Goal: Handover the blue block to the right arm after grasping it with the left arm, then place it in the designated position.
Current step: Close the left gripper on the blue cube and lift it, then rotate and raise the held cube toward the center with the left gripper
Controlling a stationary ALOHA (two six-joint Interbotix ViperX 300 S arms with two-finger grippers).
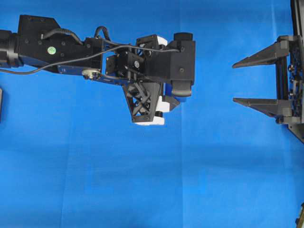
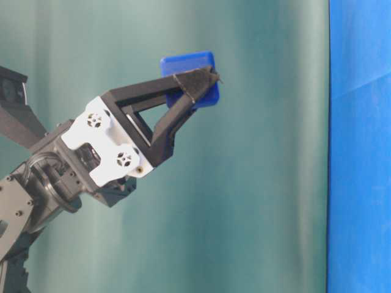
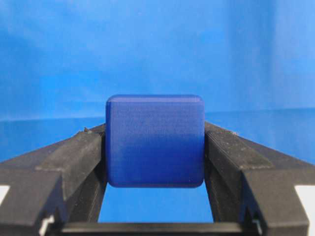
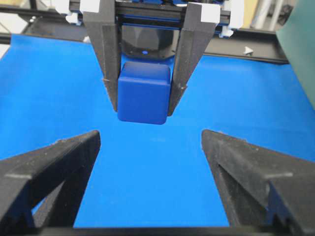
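The blue block, a small dark-blue cube with rounded edges, is pinched between the two black fingers of my left gripper, which is shut on it. The table-level view shows the left gripper raised off the table and tilted down, the blue block at its tips. My left arm reaches in from the left. The right gripper stands open at the right edge, pointing left toward it. From the right wrist, the blue block hangs ahead of the right gripper, beyond its tips and apart from them.
Blue cloth covers the table. A green backdrop hangs behind the left arm in the table-level view. A dark frame rail runs along the far table edge. A dark object shows at the left edge.
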